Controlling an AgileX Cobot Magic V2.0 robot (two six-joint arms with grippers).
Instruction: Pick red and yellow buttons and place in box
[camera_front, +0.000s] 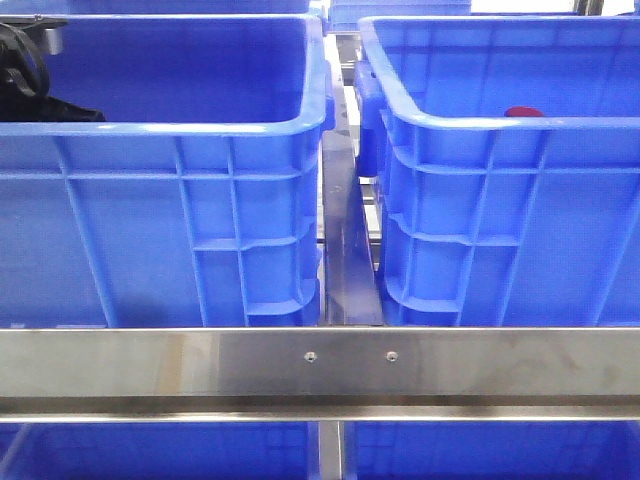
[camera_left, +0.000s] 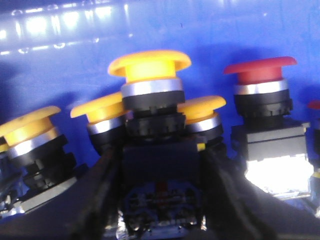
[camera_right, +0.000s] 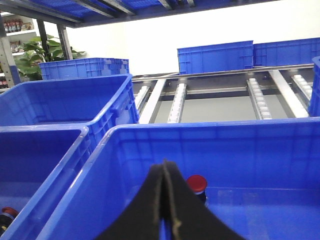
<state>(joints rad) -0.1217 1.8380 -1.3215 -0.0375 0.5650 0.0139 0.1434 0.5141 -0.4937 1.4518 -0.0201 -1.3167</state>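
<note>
In the left wrist view my left gripper (camera_left: 160, 162) is shut on the black body of a yellow button (camera_left: 150, 64), one finger on each side. More yellow buttons (camera_left: 30, 127) crowd beside it, and a red button (camera_left: 260, 70) stands close by, all inside the left blue crate (camera_front: 170, 130). The left arm (camera_front: 22, 62) shows at that crate's far left corner. My right gripper (camera_right: 165, 167) is shut and empty, hovering over the box (camera_right: 210, 132), the right crate. A single red button (camera_right: 196, 183) sits on the box floor just past the fingertips, and its cap (camera_front: 523, 111) peeks over the rim.
A steel rail (camera_front: 320, 365) runs across the front of both crates. A narrow gap with a metal divider (camera_front: 345, 250) separates them. More blue crates (camera_right: 215, 57) stand behind on roller tracks (camera_right: 257, 97).
</note>
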